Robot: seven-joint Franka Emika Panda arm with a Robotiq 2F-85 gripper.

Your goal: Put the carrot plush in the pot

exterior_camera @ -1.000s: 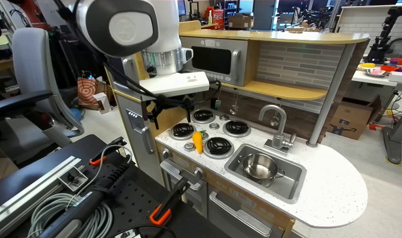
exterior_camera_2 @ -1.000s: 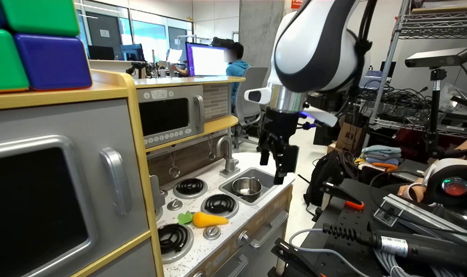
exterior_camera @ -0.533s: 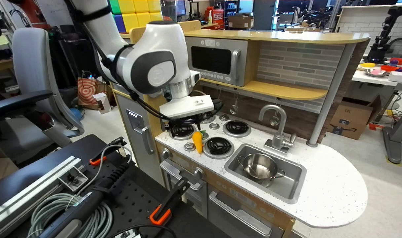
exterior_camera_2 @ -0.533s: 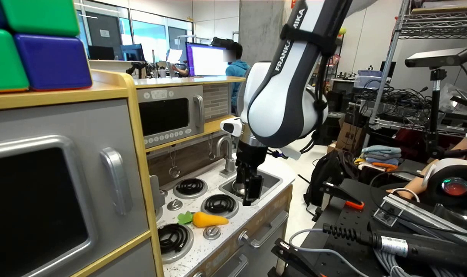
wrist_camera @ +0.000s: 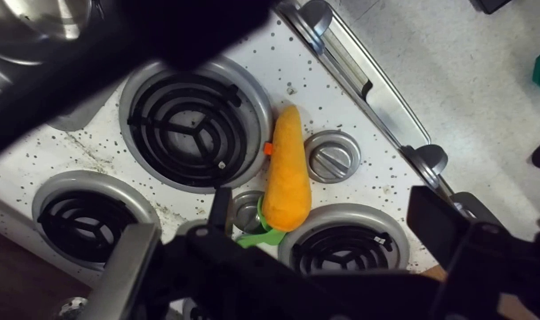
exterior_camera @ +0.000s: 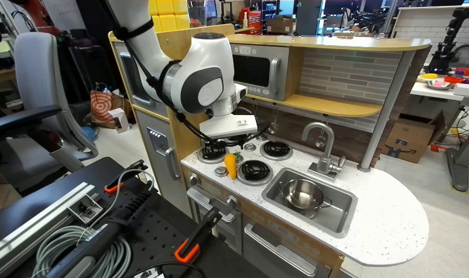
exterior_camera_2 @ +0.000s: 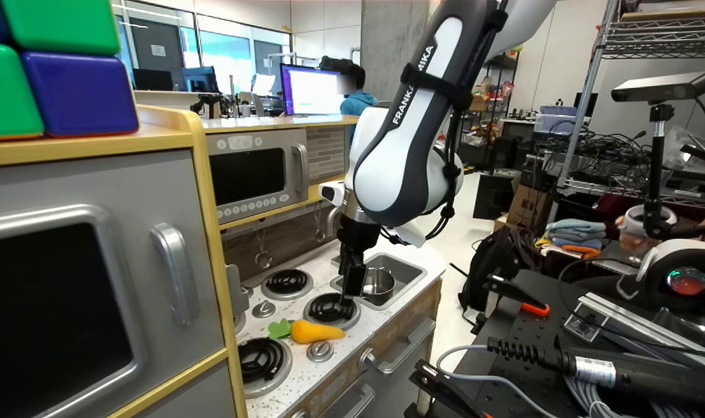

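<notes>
Speckled counter (exterior_camera: 388, 220), carrot plush (wrist_camera: 290, 173) (orange) below the hand (wrist_camera: 324, 206), jaws wide apart — empty.

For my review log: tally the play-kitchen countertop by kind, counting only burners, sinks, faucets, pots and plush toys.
Burners: 4 (one mostly hidden)
Sink: 1
Faucet: 1
Pot: 1
Carrot plush: 1
Total: 8

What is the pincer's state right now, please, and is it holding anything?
Pincer: open, holding nothing; the carrot plush lies ungrasped.
</notes>
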